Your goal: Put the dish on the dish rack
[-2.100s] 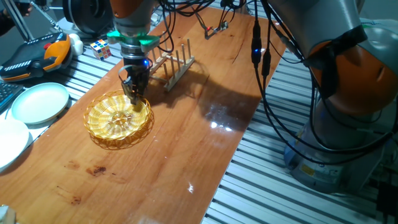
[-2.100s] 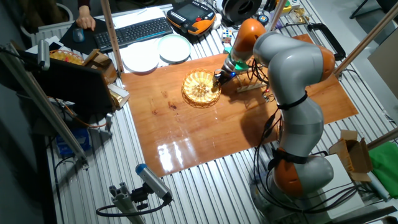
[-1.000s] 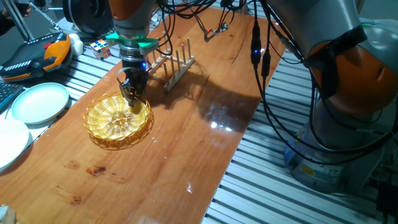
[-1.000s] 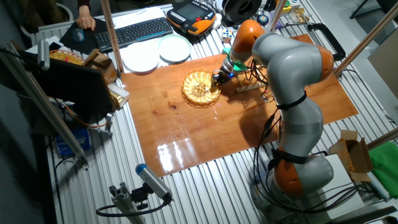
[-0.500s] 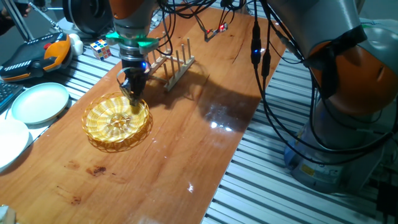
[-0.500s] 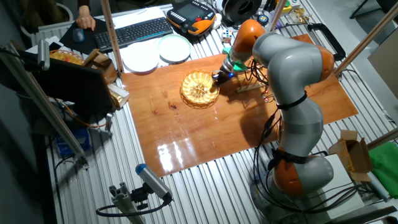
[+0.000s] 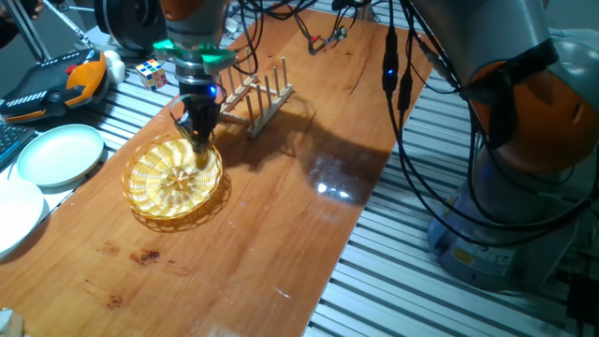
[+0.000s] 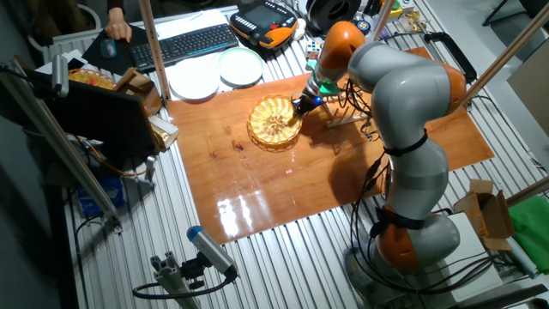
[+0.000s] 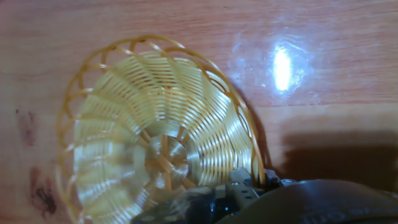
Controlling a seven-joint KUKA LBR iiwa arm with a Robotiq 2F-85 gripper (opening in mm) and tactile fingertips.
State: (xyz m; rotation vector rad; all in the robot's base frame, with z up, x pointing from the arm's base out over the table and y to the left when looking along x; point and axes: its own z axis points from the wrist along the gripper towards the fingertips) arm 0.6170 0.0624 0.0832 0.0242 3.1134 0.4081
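The dish [image 7: 168, 180] is a round golden-yellow woven basket on the wooden table, tilted, with its rack-side rim raised. My gripper [image 7: 200, 148] points down and is shut on that raised rim. In the other fixed view the gripper [image 8: 298, 106] holds the dish [image 8: 273, 124] at its right edge. The hand view shows the dish [image 9: 155, 137] in the left and middle of the frame, its rim pinched at the bottom by my gripper [image 9: 247, 182]. The dish rack [image 7: 263, 93], light wood with upright pegs, stands just behind and to the right of the gripper; it is also visible as the rack [image 8: 345, 113].
A pale green plate [image 7: 60, 154] and a white plate [image 7: 14, 213] lie left of the table. A Rubik's cube [image 7: 153, 73] and an orange pendant [image 7: 65, 80] sit at the back left. Cables [image 7: 398, 84] hang over the table's right edge.
The gripper has risen slightly and shifted left with the dish's rim in its grasp. The dish now tilts, its rack side lifted off the table.
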